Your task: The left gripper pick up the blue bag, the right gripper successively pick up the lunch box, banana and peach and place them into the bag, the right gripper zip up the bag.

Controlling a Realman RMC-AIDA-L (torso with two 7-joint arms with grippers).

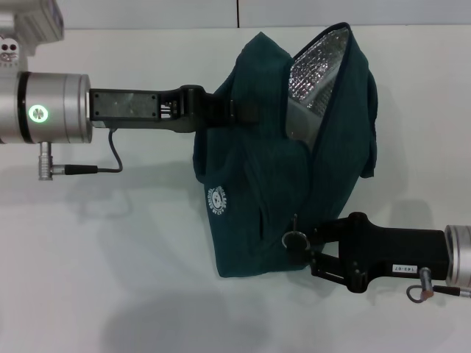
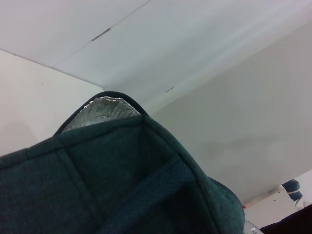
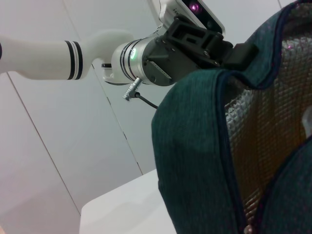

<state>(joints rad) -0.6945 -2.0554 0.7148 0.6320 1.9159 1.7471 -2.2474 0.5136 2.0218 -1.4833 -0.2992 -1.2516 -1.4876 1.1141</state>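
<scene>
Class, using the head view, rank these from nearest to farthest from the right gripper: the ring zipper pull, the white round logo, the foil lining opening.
1. Ring zipper pull, at the right gripper.
2. White round logo, toward the robot's left.
3. Foil lining, at the bag's far top.

We see left arm: silver cylindrical wrist (image 1: 51, 109), green ring light (image 1: 38, 112) glowing on side. Black flat forearm block beyond it, leading into left gripper (image 1: 221, 110), black. Silver plug under wrist, thin black cable (image 1: 110, 158) looping up to block. Upper link white with two black bands (image 3: 74, 60). Right gripper (image 1: 316, 254): black, bolted skeletal fingers, black body with small white label (image 1: 405, 270), silver wrist at edge, metal connector (image 1: 421, 292) below. White housing (image 1: 29, 26) at corner.
</scene>
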